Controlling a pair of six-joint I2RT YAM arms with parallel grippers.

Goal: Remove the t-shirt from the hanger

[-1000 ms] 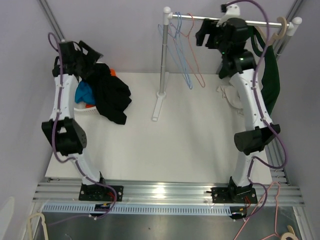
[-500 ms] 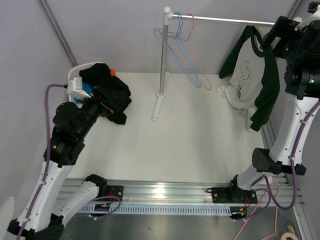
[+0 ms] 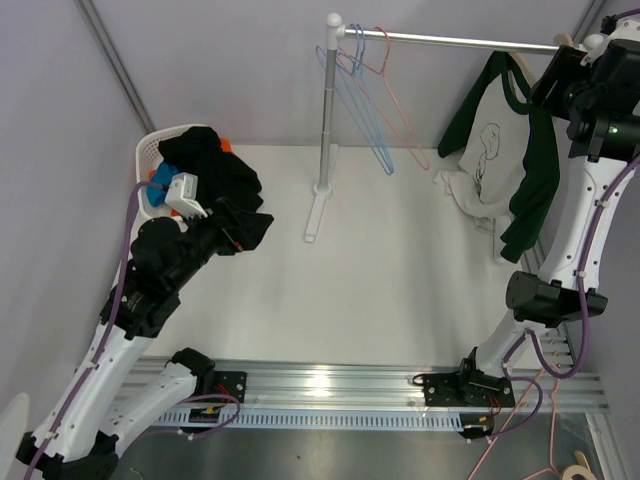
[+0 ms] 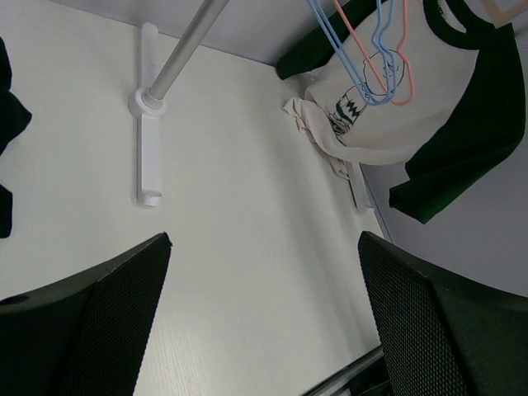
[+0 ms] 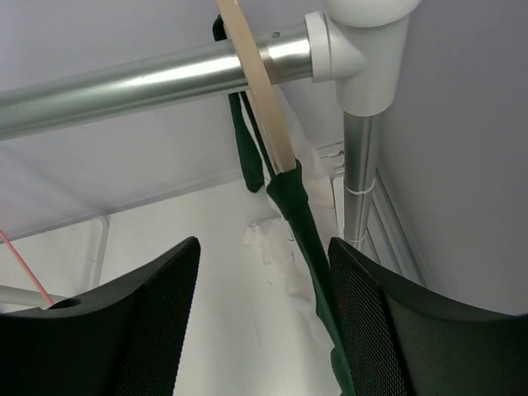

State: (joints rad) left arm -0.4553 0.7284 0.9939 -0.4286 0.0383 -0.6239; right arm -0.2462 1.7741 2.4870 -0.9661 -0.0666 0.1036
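Note:
A cream t-shirt with dark green sleeves (image 3: 492,150) hangs on a wooden hanger (image 5: 256,78) at the right end of the metal rail (image 3: 450,40). Its hem touches the table. It also shows in the left wrist view (image 4: 412,91). My right gripper (image 5: 264,256) is open, raised close under the rail's right end, and the hanger and a green sleeve (image 5: 305,223) hang between its jaws without touching them. My left gripper (image 4: 264,247) is open and empty, well above the table's left side (image 3: 255,225), pointing towards the shirt.
Several empty wire hangers (image 3: 365,95) hang near the rail's left post (image 3: 328,110). The post's base (image 3: 316,215) stands at mid table. A white basket (image 3: 160,150) heaped with dark clothes (image 3: 215,170) sits at the back left. The rail's right post (image 5: 363,148) is beside my right gripper.
My left arm has swung away from the basket and forward over the table's left side. My right gripper moved from the rail's middle to its right end by the hanger.

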